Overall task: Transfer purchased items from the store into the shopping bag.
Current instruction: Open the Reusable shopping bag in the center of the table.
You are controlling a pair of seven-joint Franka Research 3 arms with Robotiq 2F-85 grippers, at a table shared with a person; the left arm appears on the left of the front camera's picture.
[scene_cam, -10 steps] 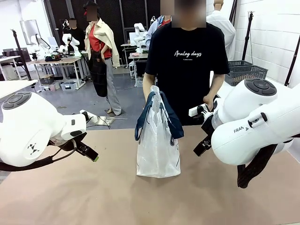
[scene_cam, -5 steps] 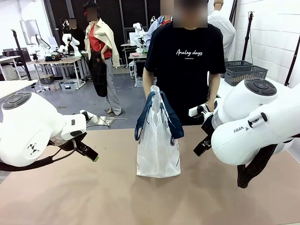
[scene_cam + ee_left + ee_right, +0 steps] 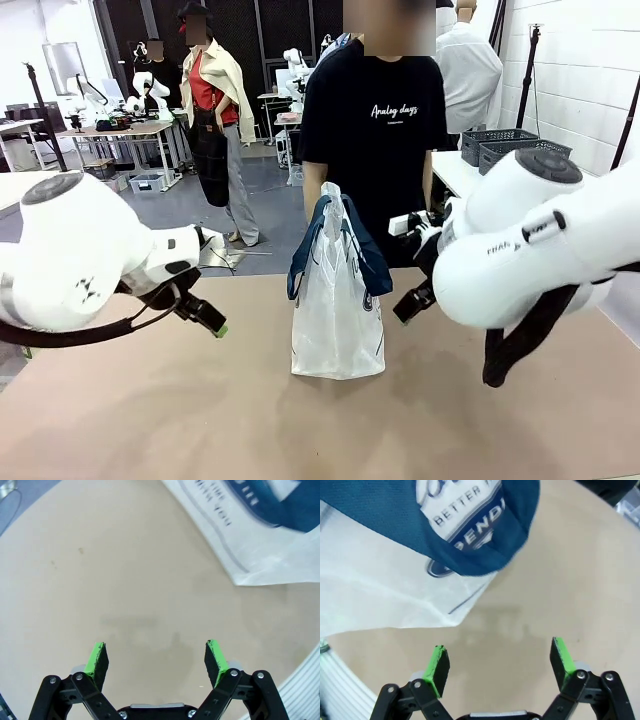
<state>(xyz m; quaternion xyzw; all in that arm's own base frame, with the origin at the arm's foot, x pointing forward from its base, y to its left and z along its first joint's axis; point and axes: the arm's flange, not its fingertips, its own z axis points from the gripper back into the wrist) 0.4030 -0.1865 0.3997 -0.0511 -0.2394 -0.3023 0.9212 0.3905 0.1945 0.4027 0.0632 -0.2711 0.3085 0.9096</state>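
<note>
**A:** The tan table (image 3: pixel 200 420) lies bare before us, with a busy workshop behind the person (image 3: pixel 375 130) at the far side. Where is the shopping bag (image 3: pixel 335 310)?

**B:** It stands upright in the middle of the table. The person's arm hangs behind it and the navy handles drape down its sides. It hasn't shifted.

**A:** So what has changed?

**B:** We have. Both our arms have swung in toward the bag from either side over the last second, and the person has stepped a little to our left. That uncovers the dark grey lattice baskets (image 3: pixel 500 145) on the white bench behind, which we take for the store, well apart from the bag.

**A:** And our fingers?

**B:** The left fingers (image 3: pixel 97 657) are spread wide over bare table with nothing between them, and the bag's corner is near. The right fingers (image 3: pixel 440 665) are just as wide and empty, close beside the bag's lower edge.

**A:** Then we judge the transfer hasn't begun. We're closing on the bag, perhaps to hold it open.
</note>
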